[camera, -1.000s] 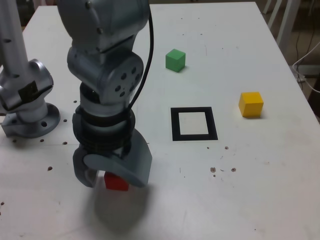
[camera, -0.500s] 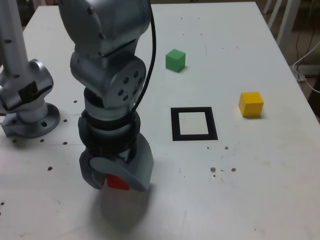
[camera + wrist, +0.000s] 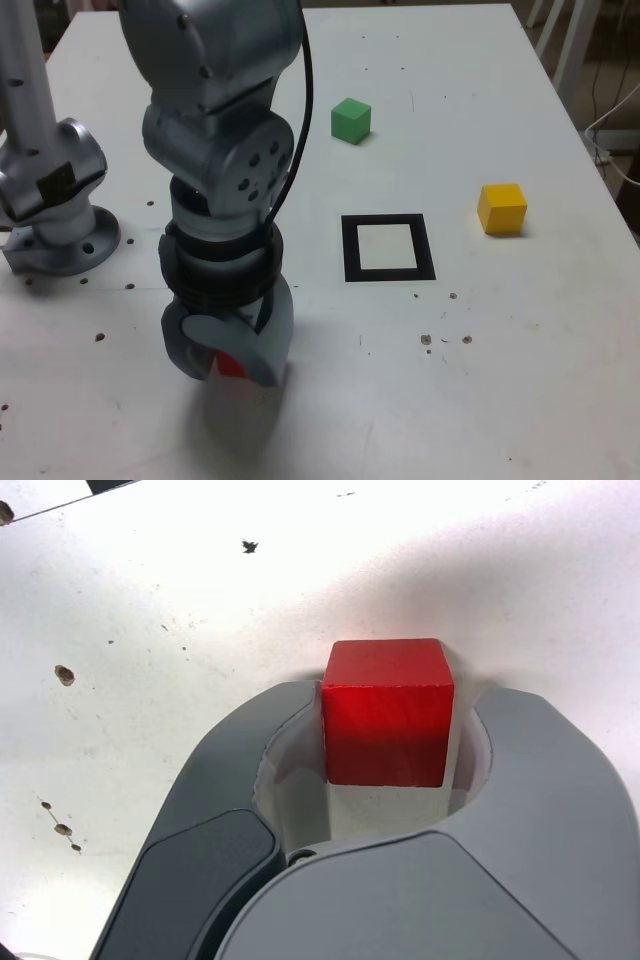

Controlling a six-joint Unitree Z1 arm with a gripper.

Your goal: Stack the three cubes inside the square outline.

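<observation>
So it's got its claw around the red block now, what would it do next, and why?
Probably finish squeezing, then lift. In the wrist view the gripper has the red cube between its jaws, one side touching, a thin gap on the other. The cube rests on the table, and the square outline is empty.

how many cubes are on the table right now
3. The red cube sits between the jaws of the gripper; the green cube and the yellow cube stand apart, outside the square outline. None seems hidden.

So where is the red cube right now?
The red cube sits on the white table between the claw's jaws, low in the exterior view and left of the black square outline.
</observation>
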